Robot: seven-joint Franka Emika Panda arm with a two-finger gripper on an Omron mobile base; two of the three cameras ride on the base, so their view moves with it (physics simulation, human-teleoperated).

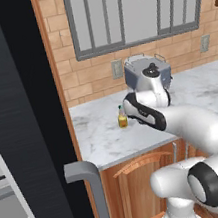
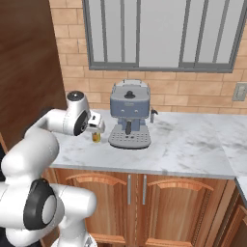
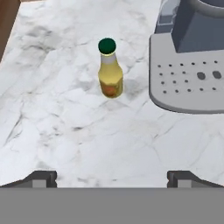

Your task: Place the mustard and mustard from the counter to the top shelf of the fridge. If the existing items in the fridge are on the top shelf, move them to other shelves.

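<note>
A: Starting at the left, what do you have?

B: The black side of the fridge (image 1: 27,120) with its grey bar handle (image 1: 87,178), then the marbled counter (image 1: 101,138). The fridge lies well off to the side of the jaws.

A: And the thing to fetch?

B: The shorter amber mustard bottle (image 3: 110,70) with the dark cap stands upright on the counter, ahead of the gripper (image 3: 112,178) and roughly centred between the two fingertips (image 3: 41,178), apart from them. Nothing touches it.

A: The jaws?

B: Spread wide, one tip at each lower corner of the hand view, holding nothing. The gap looks ample for the bottle's body.

A: What sits beyond, to the right?

B: A blue-grey coffee machine (image 2: 129,116) with a perforated drip tray (image 3: 188,83), just beside the bottle on the far jaw's side. I'd mind that side on the approach.

A: How will the bottle handle?

B: My guess: light, stiff, smooth-walled and so a little slippery, and narrow-based enough to tip if nudged. I'd close on the broad lower body, below the neck, with the fingers square to it. The cap end is too slim to trust
</note>
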